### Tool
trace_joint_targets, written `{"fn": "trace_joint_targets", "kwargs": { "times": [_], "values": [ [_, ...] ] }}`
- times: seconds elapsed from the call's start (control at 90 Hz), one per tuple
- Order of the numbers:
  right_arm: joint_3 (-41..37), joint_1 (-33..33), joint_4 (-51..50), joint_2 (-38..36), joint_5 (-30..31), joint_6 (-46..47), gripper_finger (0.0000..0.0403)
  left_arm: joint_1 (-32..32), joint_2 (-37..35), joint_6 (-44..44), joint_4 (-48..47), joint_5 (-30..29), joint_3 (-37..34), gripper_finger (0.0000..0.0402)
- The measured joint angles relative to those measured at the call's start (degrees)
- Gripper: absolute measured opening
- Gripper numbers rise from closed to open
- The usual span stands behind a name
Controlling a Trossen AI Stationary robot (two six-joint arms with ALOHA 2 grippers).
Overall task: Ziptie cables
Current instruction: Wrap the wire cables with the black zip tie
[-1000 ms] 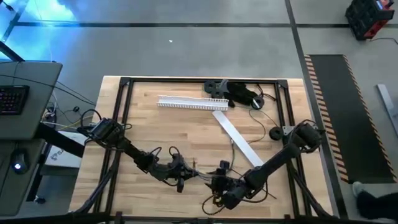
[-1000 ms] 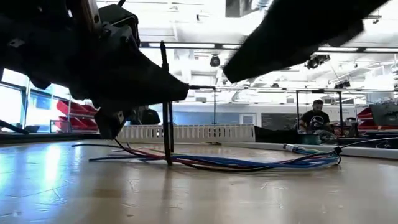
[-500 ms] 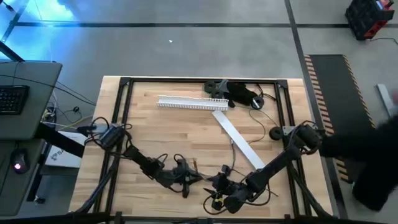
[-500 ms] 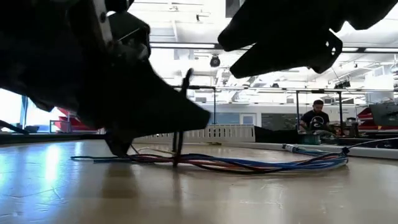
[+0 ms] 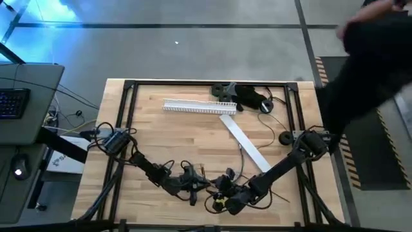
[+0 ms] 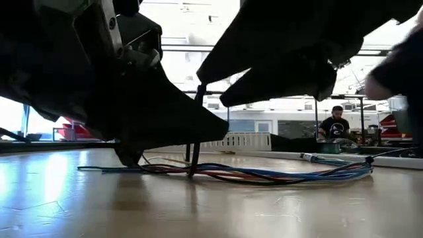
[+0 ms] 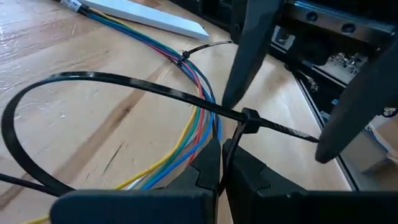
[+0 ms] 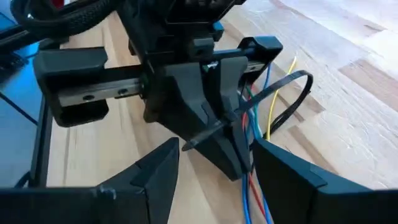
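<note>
— Where are the cables (image 7: 198, 118)?
— On the bench (image 5: 193, 135) near its front edge, passing just under the left gripper (image 7: 221, 163), whose fingers pinch a looped black zip tie (image 7: 93, 79).
— The right gripper (image 8: 214, 163)?
— Spread wide, empty, close beside.

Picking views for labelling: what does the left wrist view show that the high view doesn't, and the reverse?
Left wrist only: the black zip tie looped around the cables, threaded through its head, the left gripper shut on its strap.

High only: the whole table, the slotted white duct, the black gadget.

Both: the cables, the flat white strip, the open right gripper.
</note>
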Motion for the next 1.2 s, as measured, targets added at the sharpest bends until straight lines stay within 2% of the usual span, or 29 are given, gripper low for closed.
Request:
{"fn": "trace_joint_targets", "kwargs": {
  "times": [0.444, 0.622, 0.867, 0.956, 1.2],
  "values": [
    [0.00, -2.43, -0.09, 0.42, -1.31, 3.44, 0.0179, 0.00, 0.00, -0.04, -0.52, -0.28, 0.02, 0.0000],
    [0.00, -2.55, -0.97, 0.43, -1.23, 4.51, 0.0127, 0.00, 0.00, 0.39, -0.67, -0.36, 0.03, 0.0000],
    [0.00, -2.08, -1.77, 0.42, -1.37, 5.19, 0.0012, 0.00, 0.08, 1.53, -0.83, -0.66, 0.04, 0.0000],
    [0.00, -1.60, -1.96, 0.42, -1.96, 4.68, 0.0006, 0.00, 0.13, 3.25, -1.17, -1.69, 0.01, 0.0000],
    [0.00, -1.15, -5.83, 0.42, -9.52, 6.31, 0.0008, 0.00, 0.20, 7.58, -1.62, -3.48, -0.04, 0.0000]
  ]
}}
